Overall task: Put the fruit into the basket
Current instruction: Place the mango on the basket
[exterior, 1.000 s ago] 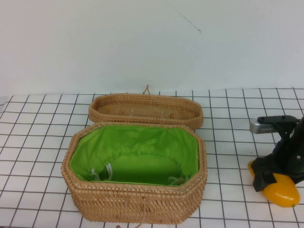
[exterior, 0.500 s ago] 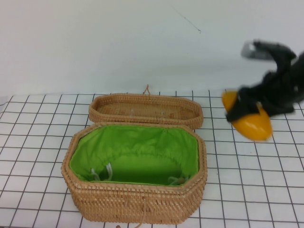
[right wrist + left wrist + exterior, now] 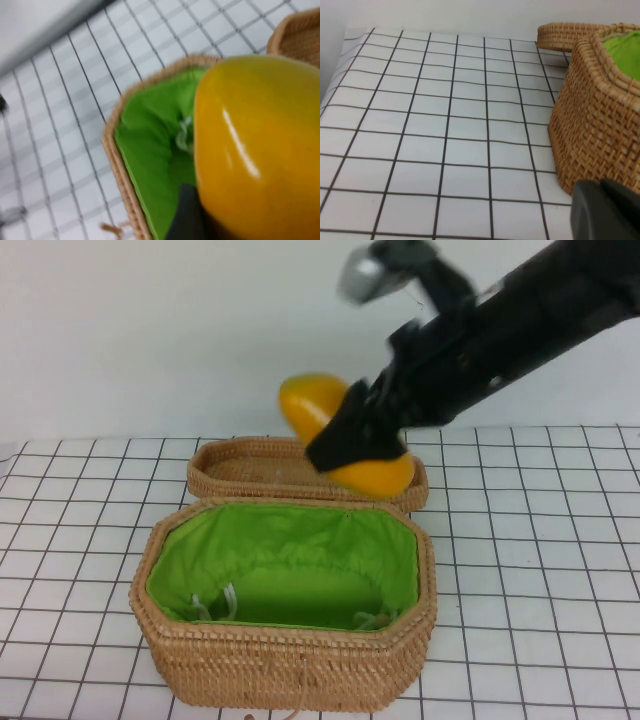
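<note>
Right claw (image 3: 358, 445) grips the fruit (image 3: 312, 405) in the air, upper centre of frame, above the basket (image 3: 285, 670) back rim and lid (image 3: 235, 472) (open green interior below). Left claw (image 3: 607, 210) low beside the basket's wall; fingers: cannot tell. Gridded surface (image 3: 540, 570) bare right.

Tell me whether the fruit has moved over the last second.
Yes. The right gripper has carried the fruit up off the table and leftward, to above the basket lid.
</note>
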